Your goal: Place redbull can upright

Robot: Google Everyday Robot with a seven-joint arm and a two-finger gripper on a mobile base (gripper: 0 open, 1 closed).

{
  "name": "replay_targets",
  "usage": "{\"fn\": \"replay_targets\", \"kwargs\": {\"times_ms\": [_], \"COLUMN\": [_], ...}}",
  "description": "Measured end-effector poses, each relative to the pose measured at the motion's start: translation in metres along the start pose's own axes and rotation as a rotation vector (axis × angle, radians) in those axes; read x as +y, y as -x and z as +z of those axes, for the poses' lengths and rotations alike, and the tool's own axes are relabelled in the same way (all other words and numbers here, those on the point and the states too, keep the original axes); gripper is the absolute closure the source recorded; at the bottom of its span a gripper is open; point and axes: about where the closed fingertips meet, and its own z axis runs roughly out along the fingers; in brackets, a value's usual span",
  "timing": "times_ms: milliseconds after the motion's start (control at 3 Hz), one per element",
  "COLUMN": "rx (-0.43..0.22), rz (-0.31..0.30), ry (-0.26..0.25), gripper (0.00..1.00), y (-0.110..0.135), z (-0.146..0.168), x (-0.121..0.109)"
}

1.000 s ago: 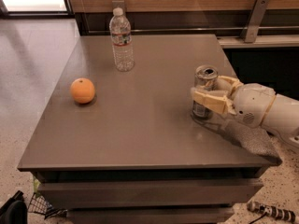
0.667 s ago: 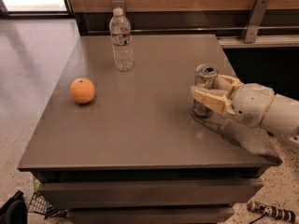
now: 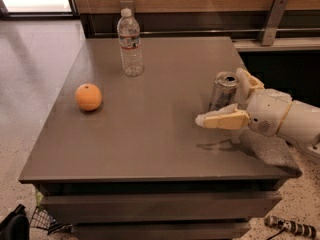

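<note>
The redbull can [image 3: 222, 91] is slim and silver with a shiny top. It leans to the right on the grey table [image 3: 150, 134] near its right edge. My gripper [image 3: 220, 97] comes in from the right on a white arm [image 3: 285, 119] and is open around the can. One cream finger [image 3: 222, 120] lies in front of the can's base. The other finger [image 3: 248, 82] is behind the can on its right. The fingers stand apart from the can's sides.
A clear plastic water bottle [image 3: 130, 44] with a white cap stands at the table's back, left of centre. An orange [image 3: 88, 97] lies on the left side. A wall with a metal rail [image 3: 274, 19] runs behind the table. The floor drops off on the left.
The fingers were wrapped across the can. Now the front finger has swung off it toward the table's front, so the gripper has let go. The can now leans to the right.
</note>
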Motion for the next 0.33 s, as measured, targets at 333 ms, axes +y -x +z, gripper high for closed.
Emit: {"fn": "replay_targets", "kwargs": {"times_ms": [333], "rx": [0.000], "rz": [0.000], "ry": [0.000], "gripper": [0.00], "y": [0.0000], "z": [0.0000], "x": [0.0000]}}
